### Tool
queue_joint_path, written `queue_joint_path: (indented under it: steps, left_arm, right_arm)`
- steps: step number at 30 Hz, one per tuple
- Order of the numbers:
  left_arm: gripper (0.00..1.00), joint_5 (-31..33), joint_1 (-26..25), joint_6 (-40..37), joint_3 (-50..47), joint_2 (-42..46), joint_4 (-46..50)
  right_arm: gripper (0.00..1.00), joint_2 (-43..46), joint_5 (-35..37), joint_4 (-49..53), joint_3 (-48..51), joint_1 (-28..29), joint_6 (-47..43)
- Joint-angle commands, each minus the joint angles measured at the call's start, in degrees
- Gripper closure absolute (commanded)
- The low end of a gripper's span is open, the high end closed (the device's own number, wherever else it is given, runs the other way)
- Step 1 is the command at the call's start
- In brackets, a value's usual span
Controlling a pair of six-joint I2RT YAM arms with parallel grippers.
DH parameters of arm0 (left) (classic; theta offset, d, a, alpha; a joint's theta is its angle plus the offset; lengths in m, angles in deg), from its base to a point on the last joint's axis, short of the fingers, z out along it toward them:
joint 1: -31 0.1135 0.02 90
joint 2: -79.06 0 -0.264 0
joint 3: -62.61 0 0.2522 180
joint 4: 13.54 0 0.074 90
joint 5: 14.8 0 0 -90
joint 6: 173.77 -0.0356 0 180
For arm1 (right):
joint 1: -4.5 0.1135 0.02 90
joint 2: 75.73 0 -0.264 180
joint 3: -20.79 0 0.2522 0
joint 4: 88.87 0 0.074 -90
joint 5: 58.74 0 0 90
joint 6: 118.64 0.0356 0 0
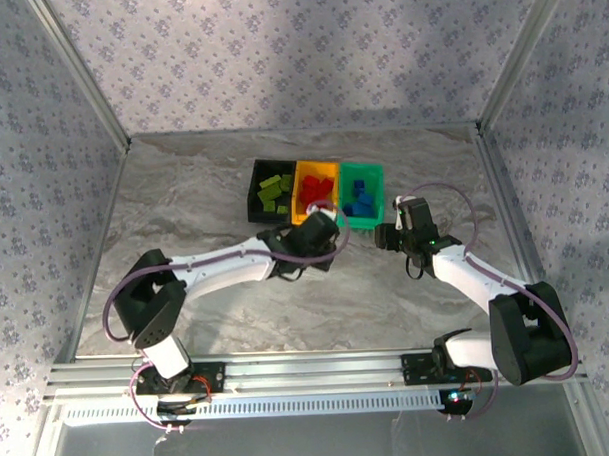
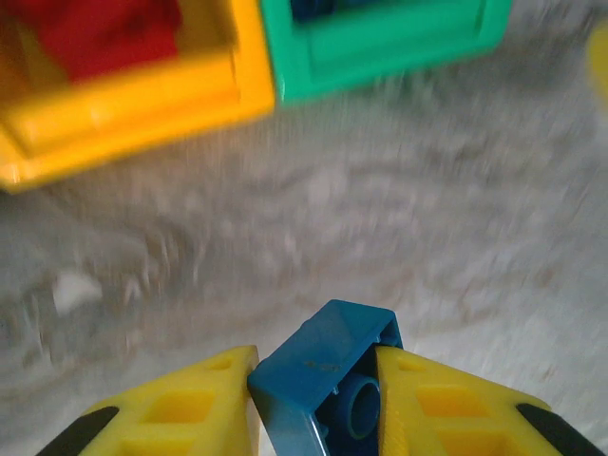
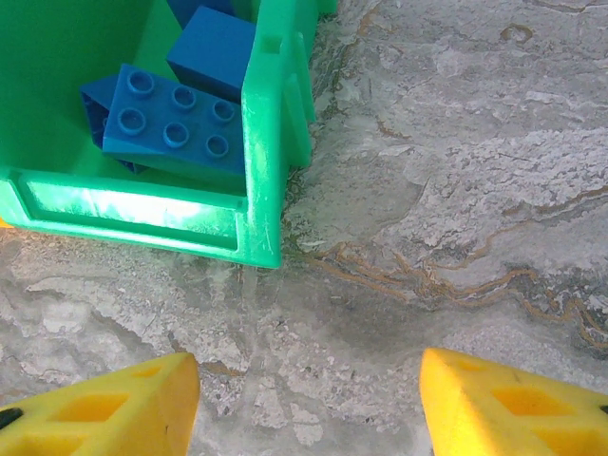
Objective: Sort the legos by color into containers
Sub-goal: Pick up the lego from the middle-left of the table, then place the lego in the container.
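My left gripper (image 2: 316,380) is shut on a blue lego (image 2: 328,366), held above the table just in front of the orange-yellow bin (image 2: 142,104) and the green bin (image 2: 380,47). From above, that gripper (image 1: 325,227) sits at the near edge of the orange-yellow bin (image 1: 305,174). Red legos (image 1: 316,191) lie in that bin, lime green legos (image 1: 275,189) in the black bin (image 1: 255,182), blue legos (image 3: 180,119) in the green bin (image 3: 261,142). My right gripper (image 3: 309,399) hangs open over bare table near the green bin's front right corner, nothing between its fingers.
The three bins stand side by side at the middle back of the marble-patterned table (image 1: 203,191). Patterned walls enclose the table at the left, back and right. A metal rail (image 1: 310,373) runs along the near edge.
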Motion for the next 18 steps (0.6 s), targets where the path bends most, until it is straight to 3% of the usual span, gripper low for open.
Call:
queue_joint_path:
  steps: [1, 12, 18]
  left_arm:
    - [0.68, -3.58, 2.33, -4.83, 9.04, -4.46, 0.52]
    - [0.67, -4.70, 7.87, -11.48, 43.62, -26.81, 12.62]
    - [0.66, -2.57, 8.39, -14.55, 62.93, -38.60, 20.63]
  right_arm:
    - [0.35, 1.26, -0.38, -0.57, 0.48, -0.47, 0.81]
    - [0.35, 1.59, -1.83, -0.71, 0.57, -0.57, 1.51]
    - [0.35, 1.89, -2.24, -0.74, 0.75, -0.80, 1.69]
